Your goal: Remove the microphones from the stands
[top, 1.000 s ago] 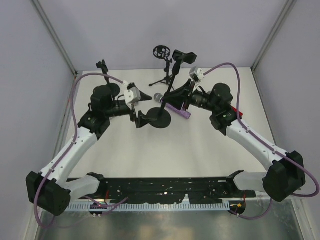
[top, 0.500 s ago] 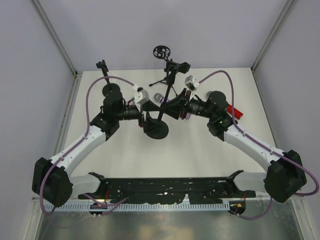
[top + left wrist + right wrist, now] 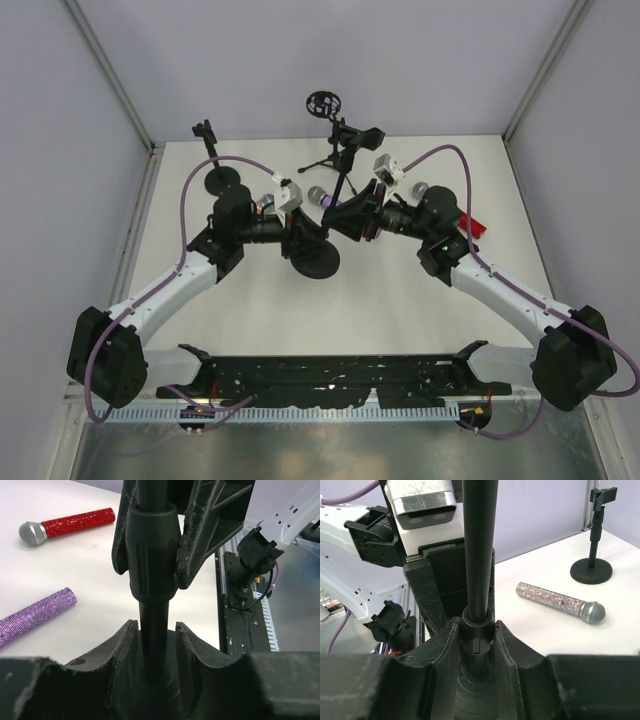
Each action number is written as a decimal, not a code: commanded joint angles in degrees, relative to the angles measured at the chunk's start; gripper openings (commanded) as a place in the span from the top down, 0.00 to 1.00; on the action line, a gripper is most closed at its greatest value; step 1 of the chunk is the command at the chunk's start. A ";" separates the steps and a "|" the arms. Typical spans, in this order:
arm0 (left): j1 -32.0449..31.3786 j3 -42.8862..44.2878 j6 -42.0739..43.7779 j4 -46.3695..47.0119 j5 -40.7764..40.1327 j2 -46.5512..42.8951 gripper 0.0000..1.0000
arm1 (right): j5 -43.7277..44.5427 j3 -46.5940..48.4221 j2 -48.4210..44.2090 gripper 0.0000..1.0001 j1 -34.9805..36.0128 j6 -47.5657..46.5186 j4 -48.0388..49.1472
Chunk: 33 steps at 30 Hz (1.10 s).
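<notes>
At the middle of the table (image 3: 400, 300), the stand (image 3: 316, 262) is flanked by both arms, its pole upright. The right gripper (image 3: 338, 215) is shown by the left wrist camera clamped on the pole's thick collar. Below it, the left gripper (image 3: 312, 238) is drawn in narrow about the thinner pole; whether it presses the pole cannot be told.

From above, the purple microphone is seen. The microphone is flat on the table, just beyond both grippers. Its long axis is laid roughly level, crosswise to the pole, running from the left gripper's side toward the right's. Which end is the head cannot be told.

Only the wrist views show the glitter plainly. A red microphone (image 3: 75, 521) and the purple microphone (image 3: 35, 614) are seen lying flat beyond the left gripper. A silver microphone (image 3: 560, 600) and a small stand (image 3: 592, 565) are seen beyond the right.

Bare tabletop is left behind both grippers, toward the arm bases. The far side is crowded by a tripod stand (image 3: 330, 160), with the side walls well apart.
</notes>
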 commanded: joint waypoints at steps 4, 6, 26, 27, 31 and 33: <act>-0.76 -0.16 -0.80 3.52 0.30 1.38 1.00 | -0.94 0.56 -3.11 0.94 0.31 -1.18 6.79; -0.76 -0.78 -0.98 4.05 0.04 1.03 1.00 | -1.03 0.38 -3.20 0.94 0.22 -1.53 6.88; -0.76 -5.44 -0.98 8.97 -14.11 -1.52 1.00 | 18.93 -0.59 1.62 0.14 0.31 3.91 2.04; -0.76 -5.44 -0.98 8.97 -14.03 -1.61 1.00 | 18.49 -0.50 2.07 0.14 0.31 4.61 2.39; -0.76 -5.53 -1.16 9.32 -14.29 -1.61 1.00 | 15.32 -0.68 3.65 0.21 0.83 6.46 4.86; -0.67 -5.70 -1.33 9.67 -14.46 -1.61 1.00 | 15.67 -0.76 3.83 0.23 1.45 5.76 4.68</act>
